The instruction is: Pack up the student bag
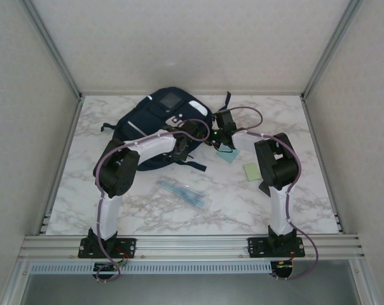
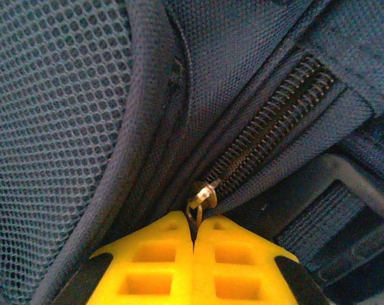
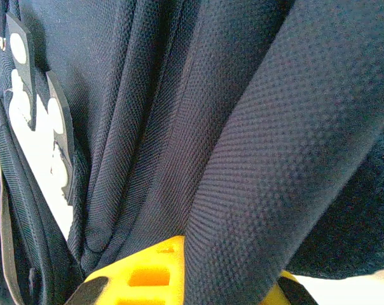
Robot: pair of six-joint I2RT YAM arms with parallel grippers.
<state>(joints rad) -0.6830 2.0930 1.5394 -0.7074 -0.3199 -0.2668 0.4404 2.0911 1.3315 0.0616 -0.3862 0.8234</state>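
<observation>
Pen packet (image 1: 184,192), teal pad (image 1: 229,154) and green pad (image 1: 252,171) on marble table (image 1: 147,219)

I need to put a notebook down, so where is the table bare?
Bare table lies left of the left arm, in the far right corner beyond the right arm, and along the near edge right of the pen pouch. Crowded: the middle, with the student bag, teal note and green note.
</observation>
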